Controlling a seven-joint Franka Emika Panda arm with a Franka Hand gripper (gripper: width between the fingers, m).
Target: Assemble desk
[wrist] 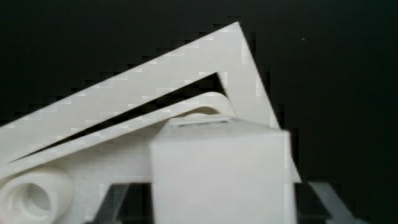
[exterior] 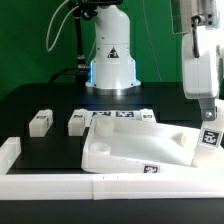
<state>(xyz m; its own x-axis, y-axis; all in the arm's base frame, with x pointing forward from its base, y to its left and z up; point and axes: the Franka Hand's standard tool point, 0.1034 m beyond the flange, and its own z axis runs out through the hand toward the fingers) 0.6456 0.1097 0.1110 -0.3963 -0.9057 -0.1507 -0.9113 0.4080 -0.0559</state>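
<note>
Black tabletop bears the desk panel at its middle, while the gripper, clamped on one upright leg block, hangs over the panel's corner toward the exterior view's right.

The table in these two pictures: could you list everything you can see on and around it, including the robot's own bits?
Desk panel: one, white, lying front and centre on the table.
Loose leg blocks: three, white with black-and-white tags, on the table, two at the exterior view's left and one behind the panel.
Held leg block: one, white, tagged, over the panel's corner at the exterior view's right.
Marker board: one, white with black tags, flat behind the panel.
Edge bars: at least two, white, along the table's edges.
Table: one, black.
Robot base: one, white, at the back.
Claw: one, dark fingers, closed on the held leg block.
</note>
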